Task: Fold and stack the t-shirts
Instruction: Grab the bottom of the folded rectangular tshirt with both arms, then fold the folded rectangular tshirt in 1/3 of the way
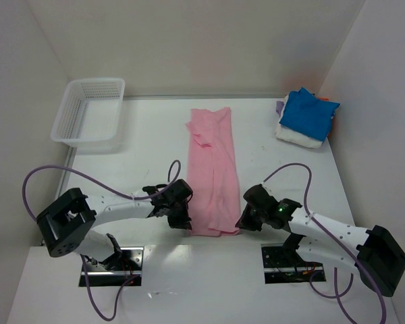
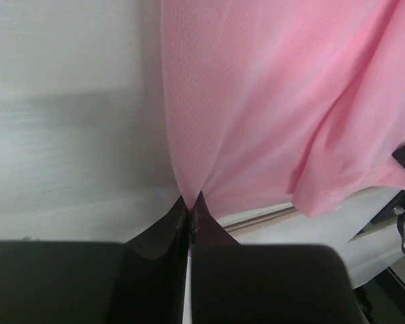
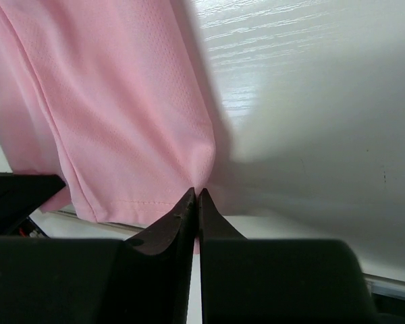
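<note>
Light-pink cloth t-shirt lying as a long strip on the worktop, right of the white plastic mesh basket. Left gripper and right gripper each clamped on a near hem corner, presumably for folding it away. Stacked farther right of the basket: one bright blue t-shirt, one white t-shirt, one lavender t-shirt.

shirt spread in the middle of the table
basket far left, shirt pile far right — left gripper and right gripper at its near corners.
</note>
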Tool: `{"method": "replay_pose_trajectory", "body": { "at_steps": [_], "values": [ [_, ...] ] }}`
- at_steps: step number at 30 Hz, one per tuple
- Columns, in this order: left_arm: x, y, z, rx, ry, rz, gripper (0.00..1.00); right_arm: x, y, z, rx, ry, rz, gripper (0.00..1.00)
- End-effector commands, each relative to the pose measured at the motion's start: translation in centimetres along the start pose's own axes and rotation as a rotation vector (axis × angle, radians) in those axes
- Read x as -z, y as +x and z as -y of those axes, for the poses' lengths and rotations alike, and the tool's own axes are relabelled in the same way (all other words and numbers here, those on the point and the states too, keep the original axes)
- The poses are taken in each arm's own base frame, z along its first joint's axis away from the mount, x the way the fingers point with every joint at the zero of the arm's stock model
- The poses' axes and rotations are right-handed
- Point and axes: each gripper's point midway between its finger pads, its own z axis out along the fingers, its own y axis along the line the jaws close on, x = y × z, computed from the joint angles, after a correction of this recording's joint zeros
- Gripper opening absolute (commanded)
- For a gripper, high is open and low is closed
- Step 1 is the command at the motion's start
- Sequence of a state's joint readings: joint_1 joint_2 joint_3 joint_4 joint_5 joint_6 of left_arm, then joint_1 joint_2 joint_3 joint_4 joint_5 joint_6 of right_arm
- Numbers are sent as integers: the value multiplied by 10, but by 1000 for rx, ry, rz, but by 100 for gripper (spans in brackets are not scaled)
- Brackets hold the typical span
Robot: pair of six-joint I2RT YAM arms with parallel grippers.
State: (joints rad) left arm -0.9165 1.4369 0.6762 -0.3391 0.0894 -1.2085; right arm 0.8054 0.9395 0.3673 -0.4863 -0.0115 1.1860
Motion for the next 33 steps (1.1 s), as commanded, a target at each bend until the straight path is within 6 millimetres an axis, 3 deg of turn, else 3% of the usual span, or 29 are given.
{"method": "replay_pose_trajectory", "body": {
  "at_steps": [1,4,9,14,19,23,28,33],
  "values": [
    [18,-9,4,0,5,64,0,10,-13,-26,31,-57,47,2],
    [35,-17,18,-23,53,106,0,18,-18,-35,37,-63,60,0],
    [65,-43,50,-104,125,213,0,42,-41,-71,66,-133,137,0],
    [77,-73,58,-139,120,267,0,56,-90,-97,104,-146,229,0],
    [98,-122,61,-149,142,354,0,62,-152,-101,119,-120,309,0],
    [95,-158,63,-200,129,357,0,59,-188,-113,139,-118,348,0],
    [79,-192,65,-233,128,332,0,42,-210,-131,163,-125,348,0],
    [62,-217,58,-241,142,294,0,12,-224,-137,179,-103,322,0]
  ]
}}
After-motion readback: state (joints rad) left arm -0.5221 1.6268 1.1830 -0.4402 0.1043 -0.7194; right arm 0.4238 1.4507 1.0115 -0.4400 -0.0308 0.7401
